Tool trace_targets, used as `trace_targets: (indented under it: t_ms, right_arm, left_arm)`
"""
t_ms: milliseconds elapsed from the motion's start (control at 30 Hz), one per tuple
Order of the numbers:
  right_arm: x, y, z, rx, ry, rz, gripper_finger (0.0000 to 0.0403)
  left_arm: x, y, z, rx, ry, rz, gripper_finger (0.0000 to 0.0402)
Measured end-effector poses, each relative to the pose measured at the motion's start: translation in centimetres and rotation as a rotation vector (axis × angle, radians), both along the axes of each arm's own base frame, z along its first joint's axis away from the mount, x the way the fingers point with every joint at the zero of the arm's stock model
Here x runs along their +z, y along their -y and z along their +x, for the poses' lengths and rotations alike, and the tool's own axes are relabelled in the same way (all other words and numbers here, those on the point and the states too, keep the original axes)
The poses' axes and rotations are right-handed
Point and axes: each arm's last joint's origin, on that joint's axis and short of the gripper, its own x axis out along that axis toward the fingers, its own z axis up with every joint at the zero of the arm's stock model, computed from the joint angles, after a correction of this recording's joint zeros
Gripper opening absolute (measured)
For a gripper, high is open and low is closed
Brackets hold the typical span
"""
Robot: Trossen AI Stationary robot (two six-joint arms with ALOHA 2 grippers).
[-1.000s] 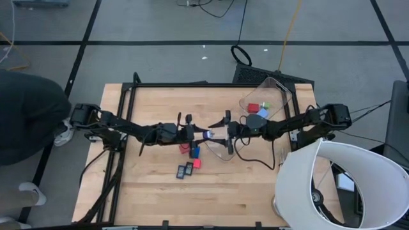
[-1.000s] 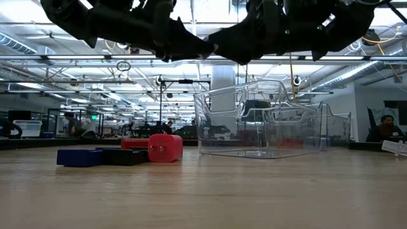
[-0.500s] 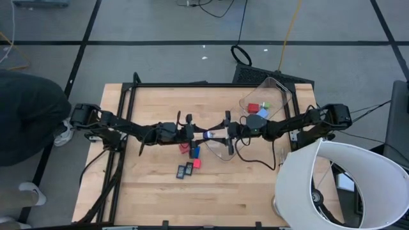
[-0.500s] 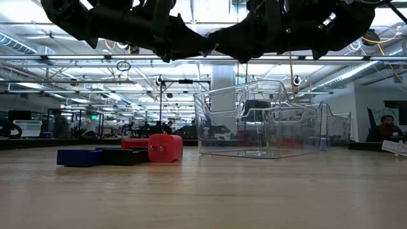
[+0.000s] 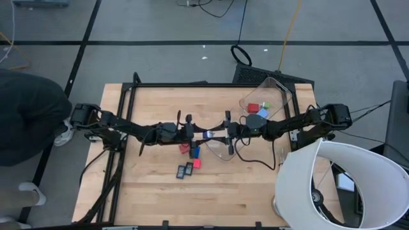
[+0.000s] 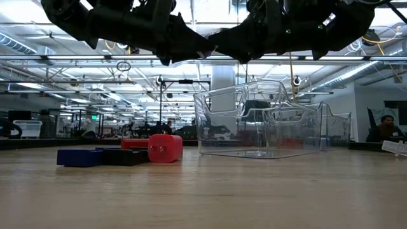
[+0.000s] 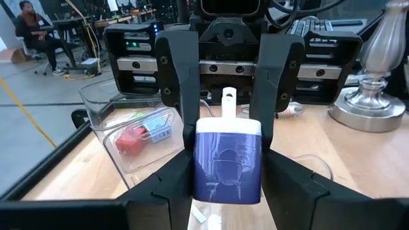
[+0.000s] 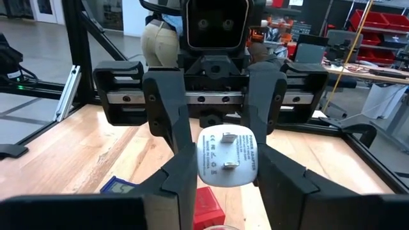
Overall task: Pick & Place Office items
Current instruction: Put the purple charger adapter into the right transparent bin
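Note:
A purple-blue charger block with a white pronged face [image 5: 209,135] hangs above mid-table between both grippers. My left gripper [image 5: 203,135] reaches in from the left and my right gripper [image 5: 217,135] from the right, both shut on it. On the wood below lie a red block [image 6: 165,147], a blue block [image 6: 79,157], another red block [image 5: 197,163] and two dark flat rectangles [image 5: 185,170]. The clear bin [image 5: 281,86] holds red [image 5: 254,108], green and light-blue pieces. My left gripper pinches the block's blue body [image 7: 211,188] between its two fingers, coming level from the table's left. The block is lifted clear of the table. My right gripper pinches the block's white pronged end [image 8: 211,167] between its two fingers [image 7: 185,96], level from the table's right, facing the left gripper head-on.
The clear bin [image 6: 261,121] stands on the table's far right part, just right of the grippers. A large white lamp shade [image 5: 339,185] overhangs the near right corner. A person in dark clothes [image 5: 25,115] is beside the table's left edge. Bare wood lies along the near side.
My right gripper has closed its fingers on the block's white end. The left gripper and the block have kept their place.

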Motion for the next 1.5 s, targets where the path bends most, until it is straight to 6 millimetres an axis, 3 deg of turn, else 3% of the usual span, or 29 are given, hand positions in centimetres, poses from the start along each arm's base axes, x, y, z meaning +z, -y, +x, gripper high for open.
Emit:
trace_targets:
  t_ms: [133, 467, 800, 967, 1167, 1500]
  right_arm:
    - [0.0, 0.0, 0.0, -0.002, -0.004, -0.002, 0.0122]
    - [-0.2, 0.0, 0.0, -0.003, -0.02, -0.004, 0.0122]
    - [0.1, 1.4, -0.8, -0.075, -0.082, 0.007, 0.0122]
    - [1.6, 1.7, -2.5, -0.226, -0.142, -0.031, 0.0122]
    - [2.9, 2.4, -5.3, -0.525, -0.261, -0.091, 0.0122]
    - [2.9, 4.8, -9.2, -0.99, -0.4, -0.036, 0.0122]
  left_arm:
    - [0.0, 0.1, 0.0, 0.006, -0.002, -0.011, 0.0187]
    - [0.0, 0.3, 0.0, 0.017, -0.006, 0.056, 0.0301]
    - [2.5, 0.6, -1.6, -0.005, 0.004, 0.09, 0.0333]
    - [3.3, 0.4, -3.2, 0.016, -0.09, 0.082, 0.0333]
    - [3.5, 0.2, -4.1, 0.036, -0.136, 0.005, 0.0333]
    - [3.4, 0.2, -4.1, 0.039, -0.148, -0.026, 0.0333]
